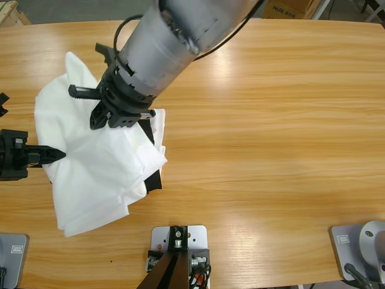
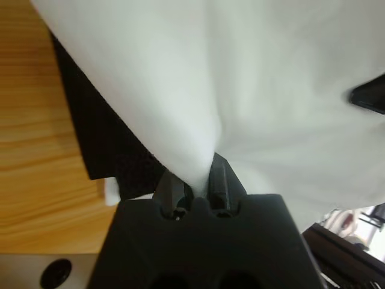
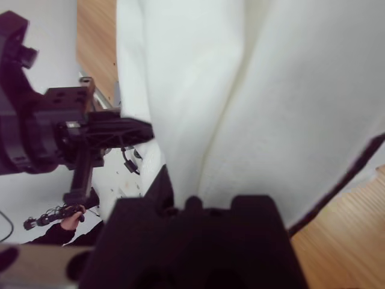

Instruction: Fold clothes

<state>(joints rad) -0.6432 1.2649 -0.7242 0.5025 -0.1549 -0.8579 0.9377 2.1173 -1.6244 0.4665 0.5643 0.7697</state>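
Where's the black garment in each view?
High view: the black garment peeks out under the white T-shirt, at its lower right edge.
Left wrist view: dark slab left of centre, under the shirt.
Right wrist view: thin dark strip along the shirt's lower right edge.
Shared landmark: the white T-shirt lying over it.

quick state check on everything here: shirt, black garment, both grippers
white t-shirt, bunched up, not folded, gripped at two spots
black garment, mostly covered by the white t-shirt, in neither gripper
left gripper, fingers shut on the white t-shirt
right gripper, seemingly shut on the white t-shirt, fingers mostly hidden
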